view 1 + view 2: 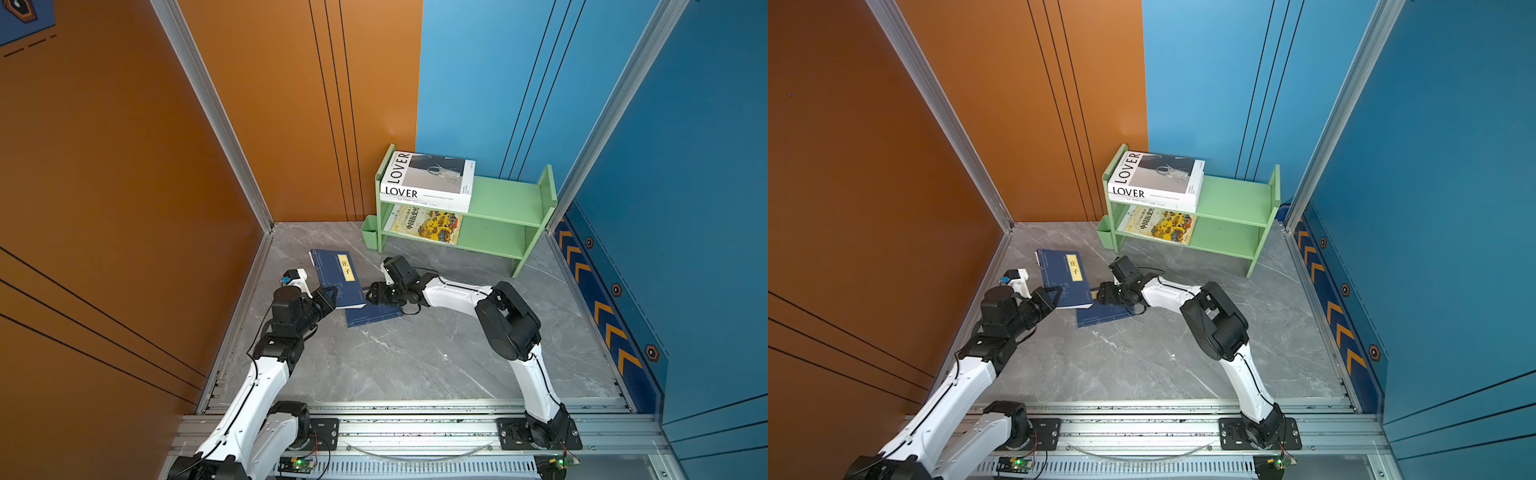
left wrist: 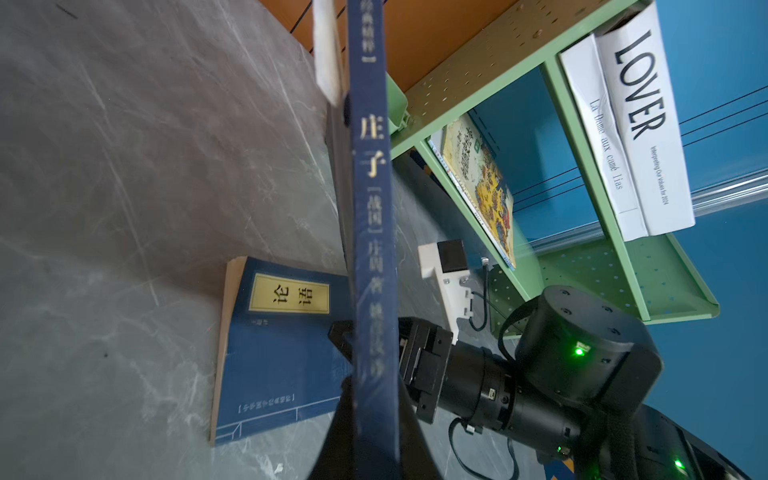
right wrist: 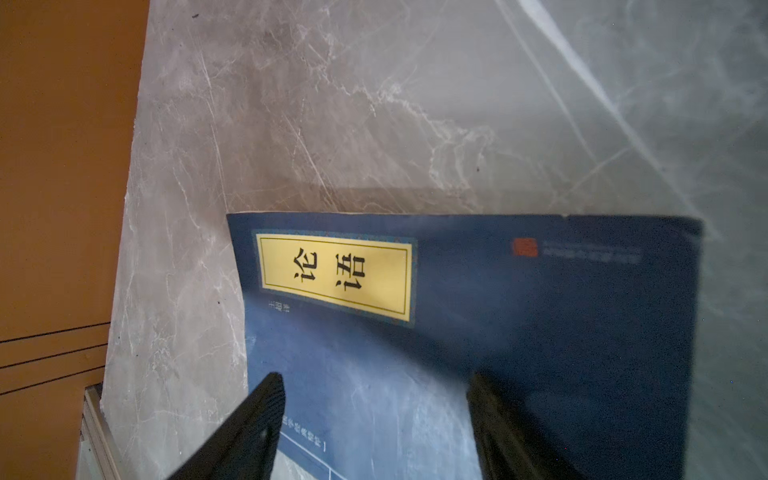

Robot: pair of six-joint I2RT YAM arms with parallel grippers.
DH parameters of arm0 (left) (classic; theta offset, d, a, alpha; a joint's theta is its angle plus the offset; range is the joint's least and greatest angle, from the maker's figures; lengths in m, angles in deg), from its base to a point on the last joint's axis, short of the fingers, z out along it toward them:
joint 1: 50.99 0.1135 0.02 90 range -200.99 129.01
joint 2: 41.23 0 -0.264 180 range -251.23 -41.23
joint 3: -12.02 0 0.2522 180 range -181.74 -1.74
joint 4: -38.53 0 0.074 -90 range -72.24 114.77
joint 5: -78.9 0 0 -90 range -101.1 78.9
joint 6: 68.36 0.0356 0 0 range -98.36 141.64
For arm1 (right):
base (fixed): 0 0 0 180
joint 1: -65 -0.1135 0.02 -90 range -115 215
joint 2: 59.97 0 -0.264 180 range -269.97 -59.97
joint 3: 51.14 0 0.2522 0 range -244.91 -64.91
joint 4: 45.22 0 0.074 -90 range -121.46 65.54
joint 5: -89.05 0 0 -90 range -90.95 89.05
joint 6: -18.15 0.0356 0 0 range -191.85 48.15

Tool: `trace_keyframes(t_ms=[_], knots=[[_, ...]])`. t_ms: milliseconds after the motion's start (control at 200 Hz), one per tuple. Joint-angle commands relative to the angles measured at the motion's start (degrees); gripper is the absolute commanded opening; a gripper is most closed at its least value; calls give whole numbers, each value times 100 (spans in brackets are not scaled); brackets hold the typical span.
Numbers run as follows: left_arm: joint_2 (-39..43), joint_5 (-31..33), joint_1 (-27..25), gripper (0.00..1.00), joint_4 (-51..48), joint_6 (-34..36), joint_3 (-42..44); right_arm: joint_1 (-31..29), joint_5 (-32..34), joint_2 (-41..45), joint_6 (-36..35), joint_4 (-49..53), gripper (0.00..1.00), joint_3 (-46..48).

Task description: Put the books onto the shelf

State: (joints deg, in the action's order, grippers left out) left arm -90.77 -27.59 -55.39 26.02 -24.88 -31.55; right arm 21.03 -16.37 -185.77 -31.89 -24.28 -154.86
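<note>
While left gripper (image 1: 331, 294) clamps one navy book (image 1: 329, 266), right gripper (image 3: 376, 380) gapes above second navy book (image 3: 540, 311) (three on shelf (image 1: 503, 195)).

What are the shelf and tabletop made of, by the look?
Shelf: matte light-green paint on thin panels dotted with small holes; sheet metal or wood, unclear. Tabletop: grey with white veins, faint sheen; marble or a marble-print laminate.
</note>
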Motion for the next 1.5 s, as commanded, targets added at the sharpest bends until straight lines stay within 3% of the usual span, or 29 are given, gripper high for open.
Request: trace_keyframes(t_ms=[0, 215, 516, 736, 1186, 1402, 1497], knots=[[205, -34, 45, 0, 40, -107, -18, 63, 1, 371, 198, -175, 74, 378], [123, -153, -122, 0, 793, -774, 76, 292, -16, 1664, 955, -1803, 82, 1902], [-665, 1209, -1742, 0, 2155, -1256, -51, 693, 149, 2928, 2382, -3892, 100, 3594], [-1527, 1644, -2185, 0, 3101, -1550, -381, 947, 239, 3557, 3214, -4648, 100, 4344], [-3274, 1825, -2794, 0, 5023, -2168, -1292, 836, -32, 3676, 3803, -5204, 92, 4697], [-3762, 1923, -3116, 0, 5648, -2502, -1455, 813, 47, 3243, 4169, -6624, 78, 4724], [-3960, 1889, -3153, 0, 5961, -2680, -1501, 806, 142, 3043, 4360, -7177, 64, 4706]])
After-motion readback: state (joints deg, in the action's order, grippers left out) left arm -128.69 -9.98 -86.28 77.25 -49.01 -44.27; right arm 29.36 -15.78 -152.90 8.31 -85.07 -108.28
